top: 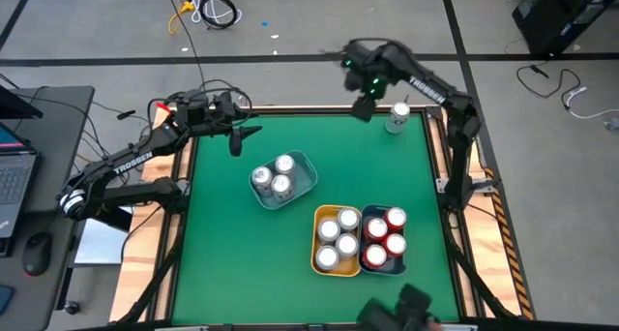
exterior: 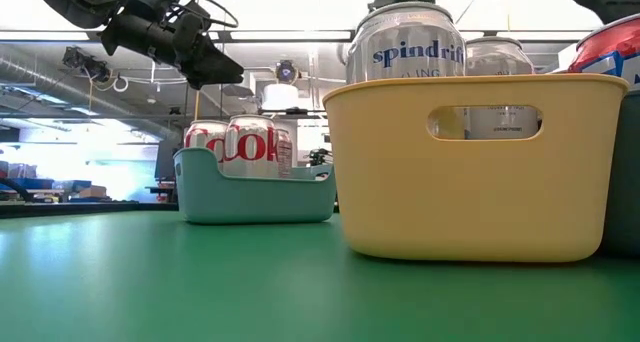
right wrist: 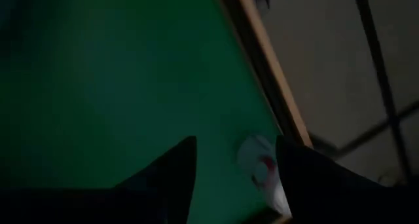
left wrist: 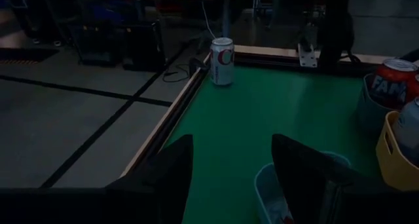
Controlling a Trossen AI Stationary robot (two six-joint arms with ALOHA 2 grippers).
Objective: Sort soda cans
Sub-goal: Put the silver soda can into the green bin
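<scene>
One silver soda can stands alone on its base at the table's far right corner, also seen in the left wrist view. My right gripper hangs open above the far edge, just left of that can, holding nothing. My left gripper stays open and empty in the air at the far left, above and beyond the teal bin, which holds three silver cans. Several silver cans fill a yellow bin. Red cans stand in a dark bin.
The yellow bin and the dark bin stand side by side near the table's near right. The teal bin sits mid-table. A wooden rim borders the green mat. A laptop and mouse lie on a side desk at the left.
</scene>
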